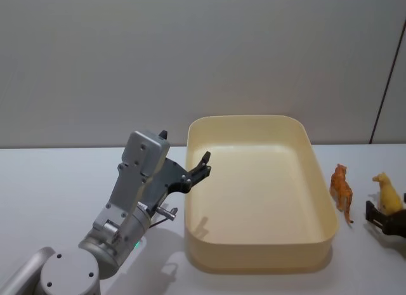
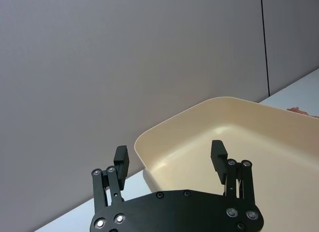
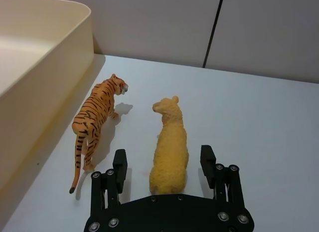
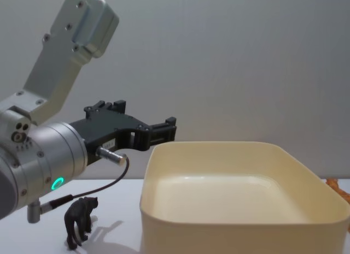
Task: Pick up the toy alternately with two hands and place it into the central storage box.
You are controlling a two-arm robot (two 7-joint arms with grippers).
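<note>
While the left gripper hangs in the air by the left edge of the cream storage box, fingers wide apart and empty, the right gripper sits low on the table right of the box. Its fingers are apart too, one each side of a yellow toy animal, beside a striped tiger.
</note>
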